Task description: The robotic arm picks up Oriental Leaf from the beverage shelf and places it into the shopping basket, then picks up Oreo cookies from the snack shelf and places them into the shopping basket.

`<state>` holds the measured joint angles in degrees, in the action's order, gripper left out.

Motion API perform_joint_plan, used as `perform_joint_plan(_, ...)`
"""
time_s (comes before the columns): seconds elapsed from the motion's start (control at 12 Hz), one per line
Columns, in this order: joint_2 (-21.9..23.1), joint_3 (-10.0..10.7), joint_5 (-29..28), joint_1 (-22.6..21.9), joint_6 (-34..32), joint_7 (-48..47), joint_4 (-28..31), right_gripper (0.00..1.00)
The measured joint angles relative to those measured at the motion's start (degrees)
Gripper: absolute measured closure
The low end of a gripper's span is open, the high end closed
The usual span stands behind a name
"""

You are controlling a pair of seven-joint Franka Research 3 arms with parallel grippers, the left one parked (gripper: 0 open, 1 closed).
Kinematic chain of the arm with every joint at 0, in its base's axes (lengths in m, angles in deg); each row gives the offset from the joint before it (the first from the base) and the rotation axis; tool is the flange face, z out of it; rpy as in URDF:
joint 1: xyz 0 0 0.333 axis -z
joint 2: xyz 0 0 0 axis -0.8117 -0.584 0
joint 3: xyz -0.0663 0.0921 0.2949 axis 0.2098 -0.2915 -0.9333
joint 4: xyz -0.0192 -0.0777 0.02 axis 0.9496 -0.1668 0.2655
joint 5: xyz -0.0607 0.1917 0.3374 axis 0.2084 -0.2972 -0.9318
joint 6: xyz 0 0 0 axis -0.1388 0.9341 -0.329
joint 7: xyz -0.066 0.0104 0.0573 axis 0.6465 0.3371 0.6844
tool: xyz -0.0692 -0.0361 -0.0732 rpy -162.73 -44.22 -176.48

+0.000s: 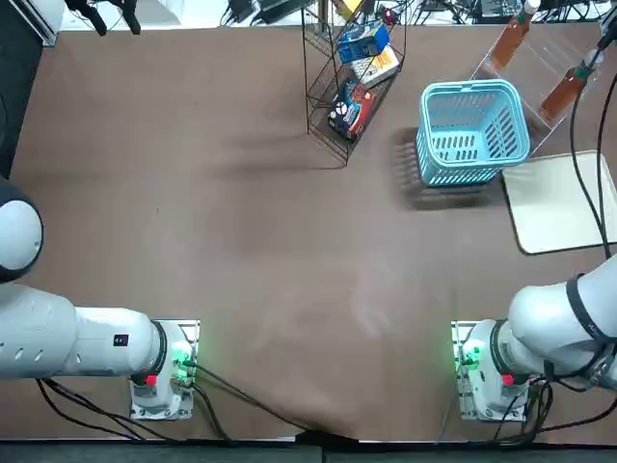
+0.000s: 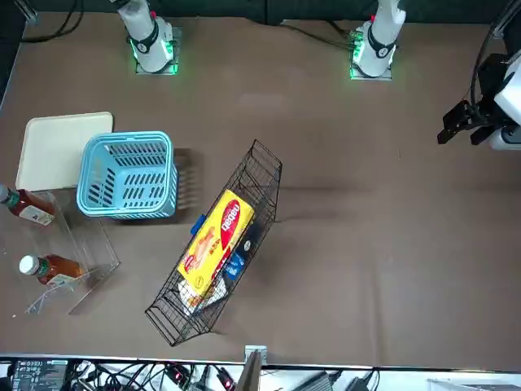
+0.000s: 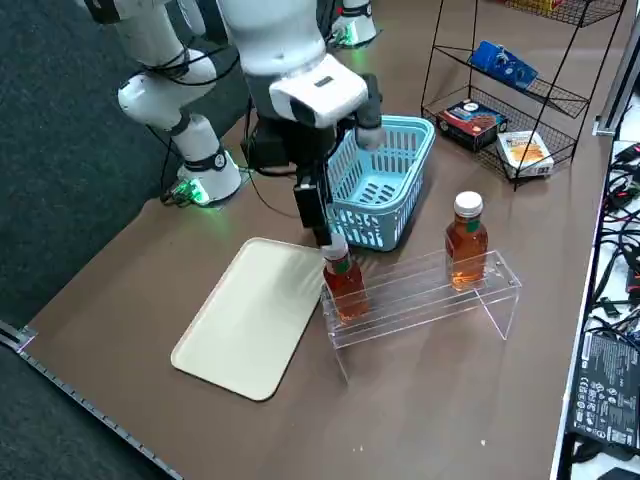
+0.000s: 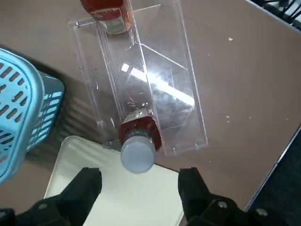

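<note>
Right gripper [image 4: 139, 193], fingers wide apart, holding 0 items, beside 1 of 2 tea bottles [image 4: 138, 143] on the clear stand [image 4: 176, 108].

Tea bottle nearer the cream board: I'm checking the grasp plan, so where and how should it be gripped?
Probably by the white cap, coming straight down: the bottle stands upright on the clear stand, cap uppermost. The right gripper is just above it, fingers open and wide enough to straddle the cap.
</note>
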<state>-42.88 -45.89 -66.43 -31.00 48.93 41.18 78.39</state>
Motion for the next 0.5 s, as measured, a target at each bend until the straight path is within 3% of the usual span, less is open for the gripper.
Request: perform_joint_plan(0.5, -0.59, 0.0, -0.02, 0.1, 4.88, 1.07, 5.2, 0.0)
